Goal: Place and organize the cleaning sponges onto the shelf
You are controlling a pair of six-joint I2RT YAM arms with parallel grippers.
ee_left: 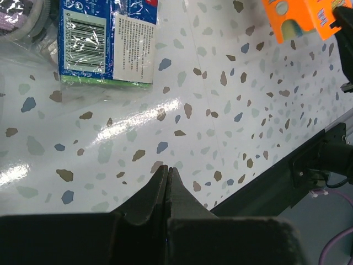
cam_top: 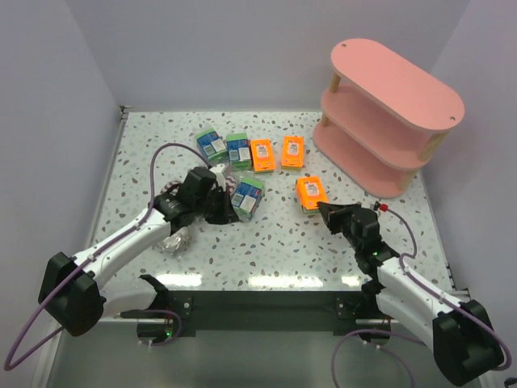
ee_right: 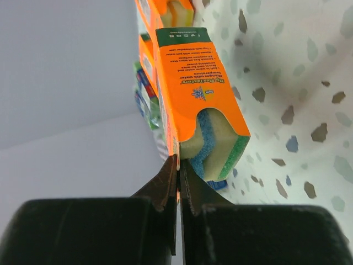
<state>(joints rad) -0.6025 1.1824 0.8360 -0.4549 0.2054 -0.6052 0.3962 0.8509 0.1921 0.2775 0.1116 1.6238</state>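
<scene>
The nearest orange pack (cam_top: 311, 192) is held up off the worktop (cam_top: 275, 250), a little right of its middle and on the way to the pink shelf (cam_top: 388, 81) in the far right corner, whose boards carry nothing that shows. The right end effector (ee_right: 178, 165) is clenched, its fingers pressed together with barely a gap, the tips right at the pack's near end. They nip the sleeve's edge. The pack's open end shows layered foam in a thin orange card sleeve, so it should be very light, soft under pressure and a little slick on the printed card. A hold across the two long sides at mid-length, squeezing only lightly, looks safer than pinching an end, where the sleeve could crumple or slide off. The left end effector (ee_left: 167, 171) is clenched on nothing, above bare worktop towards the near edge, with a green-and-blue pack (ee_left: 107, 41) just beyond it. That pack's shiny film looks slippery, so it too wants a grip across its width.
</scene>
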